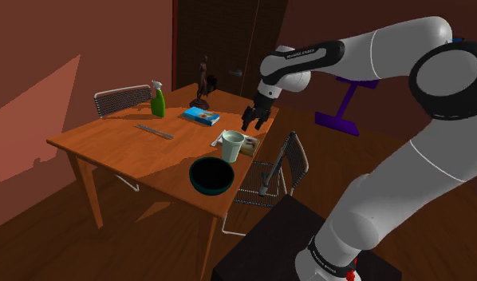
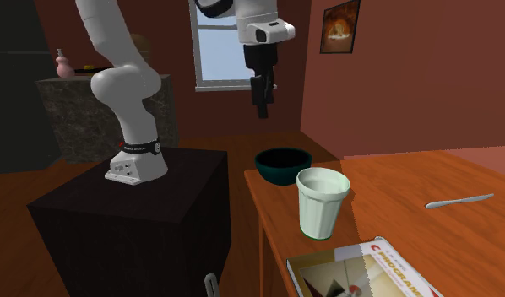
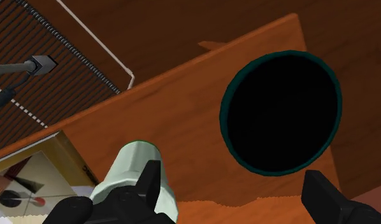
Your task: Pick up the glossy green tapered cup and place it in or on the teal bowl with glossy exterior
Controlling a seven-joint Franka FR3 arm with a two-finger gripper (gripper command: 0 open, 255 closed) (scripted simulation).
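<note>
Reading red "PROGRAM" on the magazine (image 2: pixel 369 270), rest cut off. Hovering over the table (image 2: pixel 403 190) with hand (image 1: pixel 257 122) spread wide, gripping nothing. Spotting pale green cup (image 2: pixel 321 202) upright below, by one finger, standing between magazine and teal bowl (image 2: pixel 283 167).

Cup (image 1: pixel 232 145) upright on surface (image 1: pixel 109 142), near its edge. Bowl (image 1: pixel 210 176) just beside it, apart. Magazine (image 2: pixel 361 270) on cup's other side. Tool (image 1: pixel 257 121) above them, clear.
</note>
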